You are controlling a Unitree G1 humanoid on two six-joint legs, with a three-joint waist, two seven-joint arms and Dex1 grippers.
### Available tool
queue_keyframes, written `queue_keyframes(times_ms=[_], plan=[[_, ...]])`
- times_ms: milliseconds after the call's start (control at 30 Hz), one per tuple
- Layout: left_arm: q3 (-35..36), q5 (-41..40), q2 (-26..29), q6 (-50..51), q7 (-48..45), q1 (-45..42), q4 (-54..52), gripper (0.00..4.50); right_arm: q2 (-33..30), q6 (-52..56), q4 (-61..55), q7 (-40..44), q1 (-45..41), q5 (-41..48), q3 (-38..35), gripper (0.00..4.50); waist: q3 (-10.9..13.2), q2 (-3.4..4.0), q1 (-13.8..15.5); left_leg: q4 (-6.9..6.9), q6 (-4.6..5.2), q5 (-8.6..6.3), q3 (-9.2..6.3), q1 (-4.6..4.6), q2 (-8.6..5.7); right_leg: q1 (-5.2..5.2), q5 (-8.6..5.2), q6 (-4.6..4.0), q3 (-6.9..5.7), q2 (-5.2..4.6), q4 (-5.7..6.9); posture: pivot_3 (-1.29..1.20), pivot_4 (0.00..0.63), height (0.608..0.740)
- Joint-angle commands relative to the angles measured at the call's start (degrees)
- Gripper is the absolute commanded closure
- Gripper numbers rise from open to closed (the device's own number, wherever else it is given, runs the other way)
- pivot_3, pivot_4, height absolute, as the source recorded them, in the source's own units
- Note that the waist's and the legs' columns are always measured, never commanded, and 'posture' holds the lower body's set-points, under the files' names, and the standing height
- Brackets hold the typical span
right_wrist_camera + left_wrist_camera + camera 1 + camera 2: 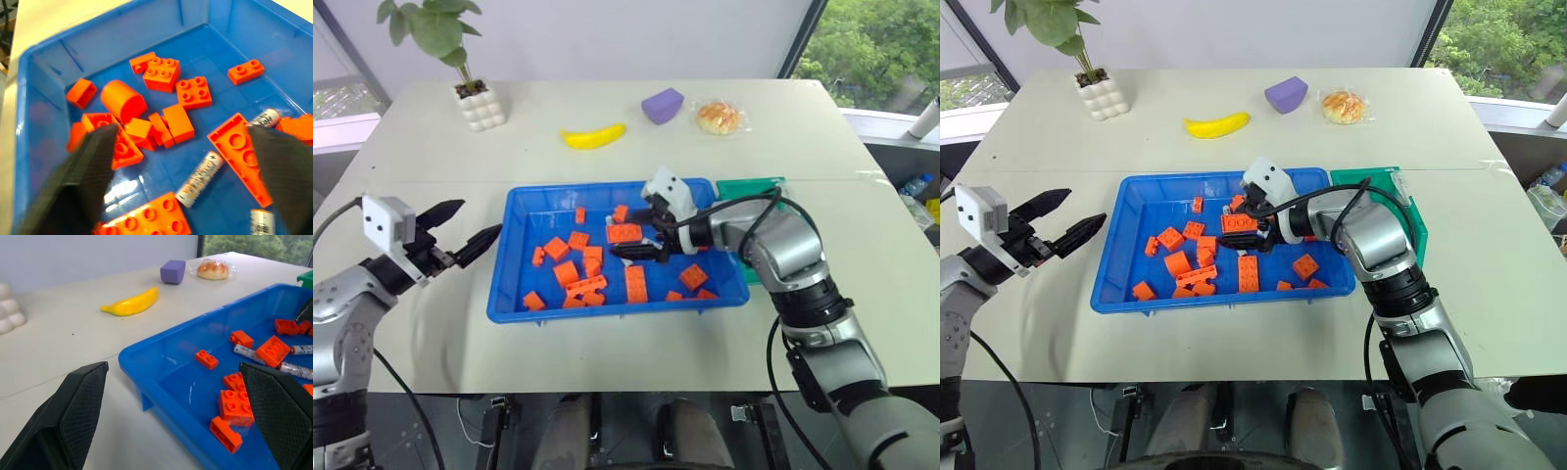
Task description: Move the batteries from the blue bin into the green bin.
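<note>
Blue bin (509, 257), glossy hard plastic, shallow, rolled rim, sits mid-worktop (431, 176) with its long side facing the robot; near rim close to the worktop's front edge, bare worktop strip to its left and a wide open stretch behind it. Green bin (754, 188), small teal plastic box, just beside the blue bin's right rim, mostly hidden behind the right arm.

Batteries (199, 178) lie loose on the blue bin floor among the orange bricks (566, 272): smooth silver-grey cylinders with printed labels; one lies between the right claw's fingers in the right wrist view, another (264, 117) by a wedge-shaped brick, a third at the frame edge. Bricks are studded, matte, mixed blocks, plates and one rounded piece, spread across most of the bin, thickest in the middle and left of centre; only a strip of the bin floor along the left rim bare.

Right claw (641, 235) hangs over the bin's middle-right, pointing left and down, fingers spread wide, gripping nothing. Left claw (470, 227) hovers above bare worktop just outside the bin's left rim, fingers apart, empty, textured black pads (83, 406).

Far side: yellow banana (593, 136), purple block (663, 105), wrapped bun (719, 117), white bubbly pot with plant (478, 105), all well apart from the bins
</note>
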Motion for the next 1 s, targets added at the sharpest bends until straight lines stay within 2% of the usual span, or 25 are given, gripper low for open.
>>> queue_keyframes(times_ms=[33, 233, 400, 700, 833, 1000], plan=[[1.1, 1.1, -1.0, -2.3, 2.0, -0.8, -1.7, 0.0, 1.4, 4.5, -4.4, -4.1, -0.5, 2.0, -2.1, 0.06, 0.0, 0.0, 0.0, 0.0, 0.0, 0.0, 0.0, 0.0, 0.0, 0.0, 0.0, 0.0, 0.0, 0.0, 0.0, 0.0, 0.15, 0.739], [0.3, 3.7, -3.3, -5.2, 5.2, -3.1, -0.4, 0.0, 3.9, 8.9, -4.9, -10.9, 2.5, 3.2, -3.9, 0.06, 0.0, -0.01, 0.2, 0.01, 0.0, 0.0, 0.0, 0.0, -0.03, 0.03, 0.0, 0.0, 0.0, -0.01, -0.01, 0.0, 0.15, 0.739], [0.2, 4.3, -3.7, -5.8, 5.2, -3.5, 0.2, 0.0, 3.9, 9.8, -5.5, -12.7, 4.0, 4.4, -3.4, 0.06, 0.0, -0.01, -0.1, -0.01, 0.0, 0.0, 0.0, 0.0, -0.03, 0.0, 0.0, 0.0, 0.0, 0.0, 0.02, 0.0, 0.15, 0.739], [0.3, 4.5, -3.7, -6.2, 4.9, -4.2, 0.6, 0.0, 5.7, 3.3, 0.1, -14.9, 5.9, 1.7, 2.6, 0.06, 0.0, -0.01, -0.1, -0.02, 0.0, 0.0, 0.0, 0.0, -0.02, -0.01, 0.0, 0.0, 0.0, 0.01, 0.02, 0.0, 0.15, 0.739], [0.1, 0.4, -1.9, -2.0, 0.8, -2.4, -2.9, 0.0, 5.9, -0.5, 3.7, -15.0, 5.9, -0.4, 5.7, 0.06, 0.0, -0.01, -0.1, -0.01, 0.0, 0.0, 0.01, 0.0, -0.03, -0.02, 0.0, 0.0, 0.0, 0.01, 0.02, 0.0, 0.15, 0.739], [0.1, -4.0, 3.1, 4.7, -5.8, 1.8, -7.1, 0.0, 5.9, -3.3, 5.7, -14.6, 6.3, -1.9, 7.4, 0.06, 0.0, -0.01, -0.2, -0.02, 0.0, 0.0, 0.0, 0.0, -0.01, -0.02, 0.0, -0.01, 0.01, 0.02, 0.02, 0.0, 0.15, 0.739]])
